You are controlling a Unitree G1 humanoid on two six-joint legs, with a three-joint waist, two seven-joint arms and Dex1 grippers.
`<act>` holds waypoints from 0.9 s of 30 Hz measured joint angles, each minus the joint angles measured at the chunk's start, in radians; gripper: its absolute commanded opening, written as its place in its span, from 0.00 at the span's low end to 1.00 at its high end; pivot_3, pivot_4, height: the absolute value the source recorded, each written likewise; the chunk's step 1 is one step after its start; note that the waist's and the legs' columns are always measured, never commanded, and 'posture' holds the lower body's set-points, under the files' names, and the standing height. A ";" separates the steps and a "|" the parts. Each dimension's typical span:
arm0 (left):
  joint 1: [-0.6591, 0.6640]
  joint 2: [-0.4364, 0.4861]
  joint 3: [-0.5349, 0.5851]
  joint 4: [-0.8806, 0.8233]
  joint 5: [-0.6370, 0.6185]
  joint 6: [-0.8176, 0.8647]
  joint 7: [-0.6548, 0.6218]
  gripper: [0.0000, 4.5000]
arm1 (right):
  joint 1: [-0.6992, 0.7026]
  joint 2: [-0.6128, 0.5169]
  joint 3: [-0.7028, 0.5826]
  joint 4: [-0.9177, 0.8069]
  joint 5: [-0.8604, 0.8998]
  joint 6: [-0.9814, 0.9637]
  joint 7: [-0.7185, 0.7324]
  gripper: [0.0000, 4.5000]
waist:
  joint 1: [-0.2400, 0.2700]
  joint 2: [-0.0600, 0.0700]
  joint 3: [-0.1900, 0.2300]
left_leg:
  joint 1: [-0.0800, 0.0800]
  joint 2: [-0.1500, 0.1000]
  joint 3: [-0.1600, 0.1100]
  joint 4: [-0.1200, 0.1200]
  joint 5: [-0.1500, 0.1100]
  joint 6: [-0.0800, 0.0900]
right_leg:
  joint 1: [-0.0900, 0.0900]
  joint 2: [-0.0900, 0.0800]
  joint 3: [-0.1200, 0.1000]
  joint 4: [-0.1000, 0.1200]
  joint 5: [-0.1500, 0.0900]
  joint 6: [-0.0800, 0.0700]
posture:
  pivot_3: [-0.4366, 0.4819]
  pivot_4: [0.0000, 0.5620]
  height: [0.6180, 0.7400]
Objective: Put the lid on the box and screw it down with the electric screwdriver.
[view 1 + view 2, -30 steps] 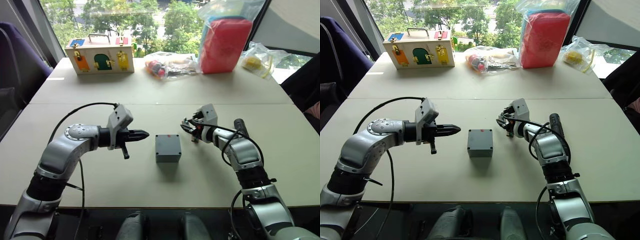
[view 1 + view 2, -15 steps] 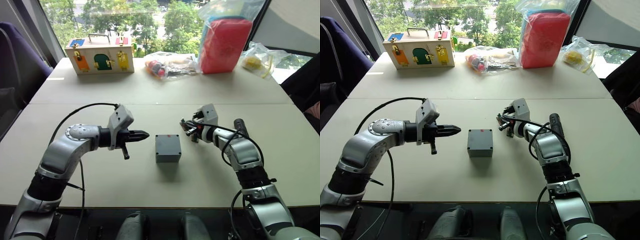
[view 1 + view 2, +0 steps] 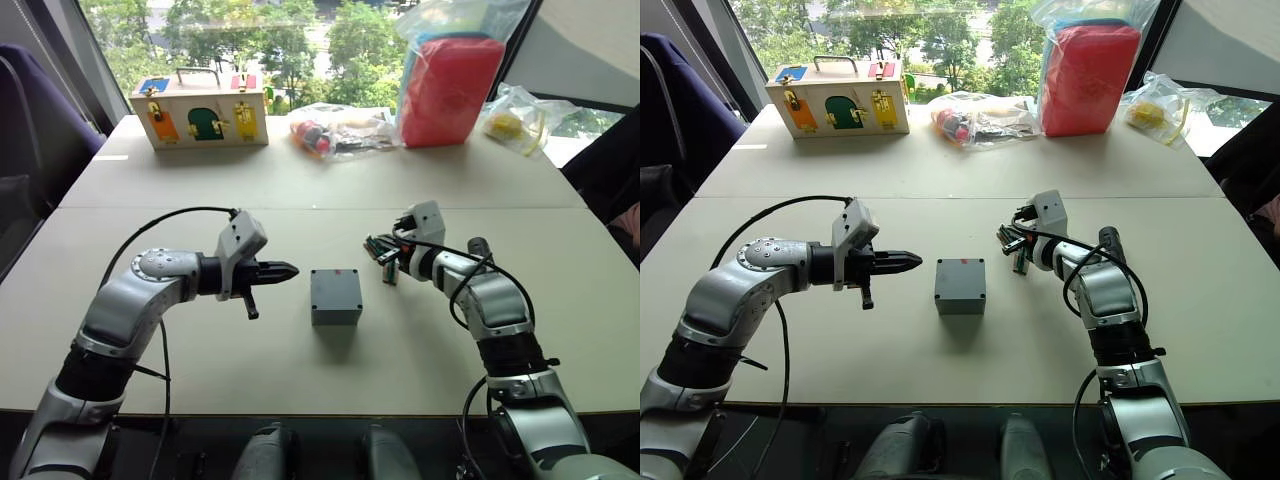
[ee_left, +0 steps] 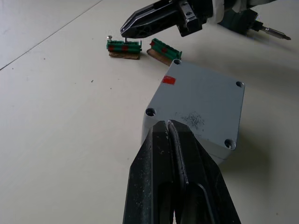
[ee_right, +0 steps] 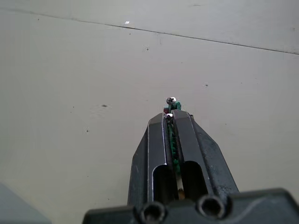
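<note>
The small grey box (image 3: 336, 311) stands mid-table with the flat grey lid (image 4: 201, 105) lying on top, open screw holes at its corners and a red mark near one edge. My left gripper (image 3: 288, 269) is shut and empty, its tip level with the box and just to its left, a small gap between them. To the right of the box, my right gripper (image 3: 373, 244) is shut and hovers just above two green connector pieces (image 4: 124, 46). The dark electric screwdriver (image 4: 243, 22) lies on the table behind my right forearm, its metal bit showing.
A wooden box with coloured doors (image 3: 198, 107) stands at the far left. Clear bags of parts (image 3: 335, 130), a red pack in plastic (image 3: 450, 85) and another bag (image 3: 515, 120) line the far edge. A seam (image 3: 300, 208) crosses the table.
My right gripper has closed just above the green connector pieces. The left arm and the box have not moved.
</note>
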 measured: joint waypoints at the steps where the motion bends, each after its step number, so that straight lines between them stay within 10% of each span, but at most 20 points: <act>1: 0.000 0.000 0.000 0.000 0.000 0.000 -0.001 0.00 | 0.000 0.000 -0.004 -0.005 0.000 0.007 -0.002 0.02 | 0.000 0.000 0.000 | 0.000 0.000 0.000 0.000 0.000 0.000 | 0.000 0.000 0.000 0.000 0.000 0.000 | 0.48 0.27 1.00; 27: 0.005 0.098 0.003 -0.041 -0.071 0.047 -0.105 0.00 | 0.190 -0.096 -0.001 -0.495 0.227 0.141 0.163 0.02 | 0.002 0.000 0.000 | 0.000 0.000 -0.001 0.000 -0.003 0.005 | 0.000 0.000 0.000 0.000 0.000 0.000 | 0.48 0.27 1.00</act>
